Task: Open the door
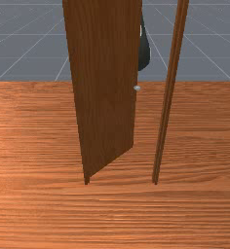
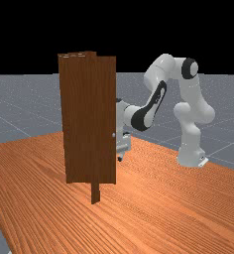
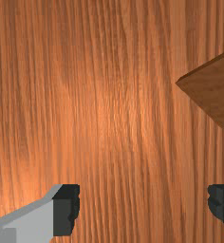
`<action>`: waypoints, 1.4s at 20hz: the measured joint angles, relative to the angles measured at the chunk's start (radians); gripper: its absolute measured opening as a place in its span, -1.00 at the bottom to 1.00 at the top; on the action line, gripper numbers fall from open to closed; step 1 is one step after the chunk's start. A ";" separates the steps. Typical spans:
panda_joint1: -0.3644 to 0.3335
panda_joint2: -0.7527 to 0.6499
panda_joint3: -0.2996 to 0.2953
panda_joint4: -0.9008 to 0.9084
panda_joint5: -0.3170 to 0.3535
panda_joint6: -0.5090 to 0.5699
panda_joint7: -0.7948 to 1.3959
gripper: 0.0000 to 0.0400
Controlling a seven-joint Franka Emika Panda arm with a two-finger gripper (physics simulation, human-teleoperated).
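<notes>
Orange-brown tabletop (image 1: 112, 219) below, door (image 1: 105, 87) swung partway toward the arm (image 2: 191, 92), well off the frame post (image 1: 168, 97).
Gripper (image 3: 143, 204) is held spread wide on the arm's side, near the free edge, nothing pinched. Probably kept there so the edge can be pushed or hooked wider without the little knob (image 1: 137, 88) being grabbed.

Brown wood door (image 1: 105, 87) with fine grain, streaky orange-brown wood table (image 1: 112, 219), softly glossy
</notes>
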 joint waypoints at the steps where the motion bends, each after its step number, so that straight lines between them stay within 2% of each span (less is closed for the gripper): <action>1: 0.000 0.000 0.000 0.000 0.000 0.000 0.000 0.22; 2: 0.000 0.000 0.000 0.000 0.000 0.000 0.000 -0.26; 3: 0.000 0.000 0.000 0.000 0.000 0.000 0.000 -0.55; 5: 0.000 0.000 0.000 0.000 0.000 0.000 0.000 -0.83; 6: 0.000 -0.015 0.000 -0.031 -0.001 0.050 0.002 -0.90; 7: 0.022 -0.019 -0.020 -0.026 -0.055 0.008 0.048 -0.94; 8: 0.019 -0.056 -0.017 -0.084 -0.050 0.029 0.043 -0.96; 9: 0.005 -0.129 -0.007 -0.208 -0.019 0.128 0.015 -0.98; 10: -0.013 -0.197 0.006 -0.292 0.063 0.094 -0.064 -0.99; 11: 0.005 -0.305 -0.014 -0.437 -0.033 0.132 0.096 -0.99; 13: -0.023 -0.536 -0.001 -0.701 -0.052 0.159 0.202 -1.00; 15: -0.052 -0.714 0.015 -0.869 -0.054 0.148 0.239 -1.00; 17: -0.042 -0.762 0.036 -0.908 -0.045 0.140 0.262 -1.00; 18: -0.025 -0.756 0.095 -0.900 -0.008 0.132 0.410 -1.00; 20: 0.029 -0.691 0.280 -0.823 0.073 0.114 0.877 -1.00; 21: 0.073 -0.616 0.365 -0.741 0.069 0.103 1.110 -1.00; 22: 0.139 -0.524 0.412 -0.638 0.036 0.082 1.288 -1.00; 23: 0.213 -0.443 0.428 -0.542 -0.002 0.054 1.330 -1.00; 24: 0.261 -0.391 0.440 -0.479 -0.045 0.038 1.174 -1.00; 25: 0.276 -0.364 0.441 -0.448 -0.073 0.044 0.971 -1.00; 26: 0.264 -0.275 0.436 -0.334 -0.118 0.027 0.742 -1.00; 27: 0.246 -0.134 0.430 -0.134 -0.168 -0.035 0.600 -1.00; 28: 0.253 0.041 0.407 0.143 -0.206 -0.143 0.575 -1.00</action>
